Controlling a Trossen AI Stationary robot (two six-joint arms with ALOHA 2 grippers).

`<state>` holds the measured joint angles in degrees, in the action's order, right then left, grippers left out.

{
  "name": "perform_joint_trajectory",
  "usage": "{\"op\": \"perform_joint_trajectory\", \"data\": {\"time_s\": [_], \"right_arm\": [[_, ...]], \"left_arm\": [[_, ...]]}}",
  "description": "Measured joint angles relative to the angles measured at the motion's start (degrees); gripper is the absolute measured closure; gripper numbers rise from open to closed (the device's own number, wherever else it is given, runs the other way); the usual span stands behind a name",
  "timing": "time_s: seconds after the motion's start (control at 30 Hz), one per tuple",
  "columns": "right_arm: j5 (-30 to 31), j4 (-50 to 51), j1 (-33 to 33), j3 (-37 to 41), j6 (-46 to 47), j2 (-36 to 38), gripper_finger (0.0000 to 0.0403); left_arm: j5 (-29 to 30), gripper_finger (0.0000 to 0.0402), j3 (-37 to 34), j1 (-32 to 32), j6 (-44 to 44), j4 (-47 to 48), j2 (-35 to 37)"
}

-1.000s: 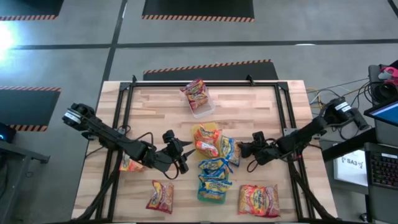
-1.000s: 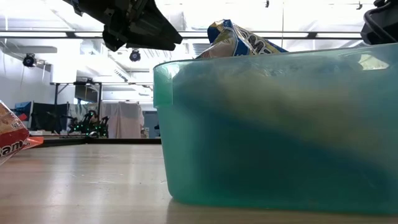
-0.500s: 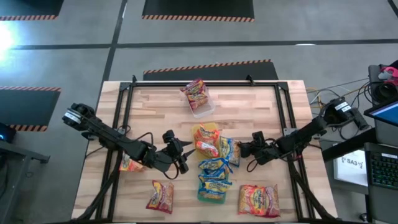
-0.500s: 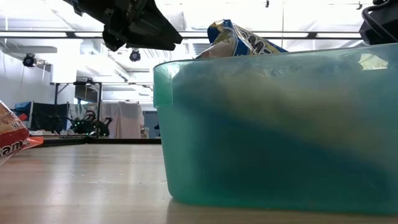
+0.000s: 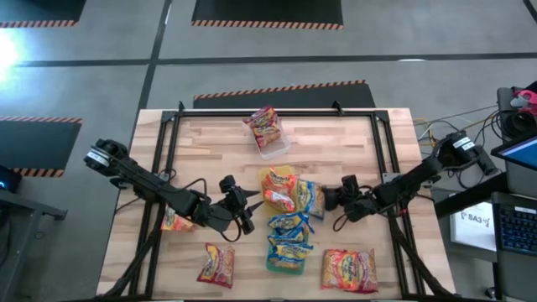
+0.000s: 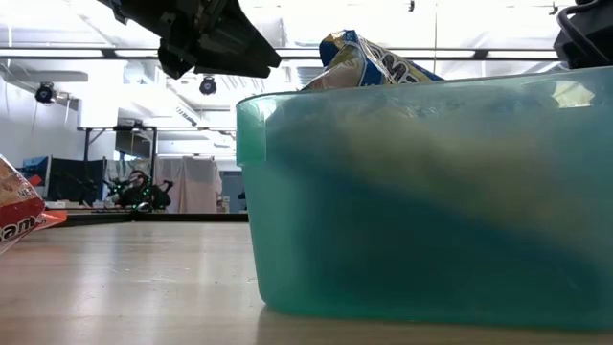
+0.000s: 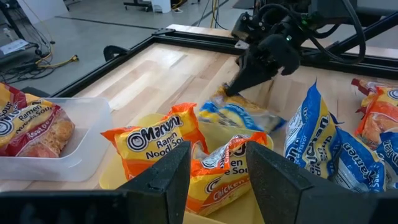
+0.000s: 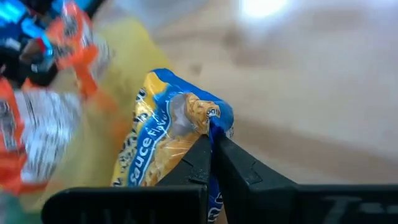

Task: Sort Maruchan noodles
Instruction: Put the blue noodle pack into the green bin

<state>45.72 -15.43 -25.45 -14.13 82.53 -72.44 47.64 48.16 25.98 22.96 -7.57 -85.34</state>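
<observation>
High view, left to right: left gripper hangs half-open, empty, beside the yellow tray mid-tabletop. Right gripper pinches a blue noodle packet by its crinkly edge; so thin a hold may slip when lifted.

Blue-and-yellow noodle packet, edge pinched in closed right gripper jaws

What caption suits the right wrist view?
Right gripper jaws shut on the corner of a blue-and-yellow noodle packet beside orange packets.
</observation>
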Motion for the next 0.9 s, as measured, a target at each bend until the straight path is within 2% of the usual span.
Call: {"op": "perform_joint_trajectory", "data": {"time_s": [0.17,0.4,0.57,0.73,0.83,0.9], "right_arm": [[9.81,-0.08,0.0,-0.02,-3.91,0.18,0.0394],[22.59,-0.34,0.0,-0.02,-8.67,1.54,0.0394],[26.35,-2.73,0.0,0.0,-14.57,4.01,0.0394],[26.33,-9.06,0.0,-0.01,-25.5,6.48,0.0394],[25.91,-10.83,0.0,-0.06,-28.2,7.21,0.0394],[25.85,-10.81,0.0,-0.56,-29.93,7.62,0.0394]], "left_arm": [[0.23,0.0263,0.0,-0.04,0.01,-1.52,0.01],[4.15,0.0263,0.0,-0.26,0.0,-3.62,0.02],[4.35,0.0263,0.0,-0.53,-0.26,-6.87,0.02],[4.39,0.0263,0.0,-0.68,-3.19,-11.67,0.02],[4.11,0.0263,0.0,-0.68,-4.78,-14.5,0.02],[1.5,0.0263,0.0,-0.78,-6.58,-16.87,-0.31]]}}
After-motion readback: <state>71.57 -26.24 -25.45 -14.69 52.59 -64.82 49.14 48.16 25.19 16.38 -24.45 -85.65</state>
